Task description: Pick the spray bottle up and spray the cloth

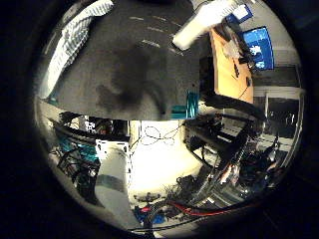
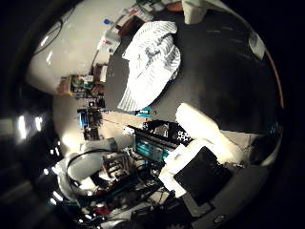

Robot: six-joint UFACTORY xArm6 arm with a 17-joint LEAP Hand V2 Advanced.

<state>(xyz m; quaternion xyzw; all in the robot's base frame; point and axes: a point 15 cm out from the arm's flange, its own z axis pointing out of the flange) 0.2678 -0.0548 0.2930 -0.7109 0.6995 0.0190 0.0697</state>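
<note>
Hand [image 2: 205, 143] hangs off the counter [image 2: 224, 71] edge, fingers straight, holding nothing; cloth [image 2: 150, 62] lies near the counter's corner, spray bottle unseen, so pickup and spraying remain.

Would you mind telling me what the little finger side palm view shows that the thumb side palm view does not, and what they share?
Only the little finger side view shows a lit blue monitor on an orange desk beyond the table. Only the thumb side view shows the whole striped cloth spread out, and a cluttered shelf against the wall. Both show the dark table, with the cloth lying on it, and white fingers of the hand reaching in. No spray bottle is clearly visible in either.
</note>
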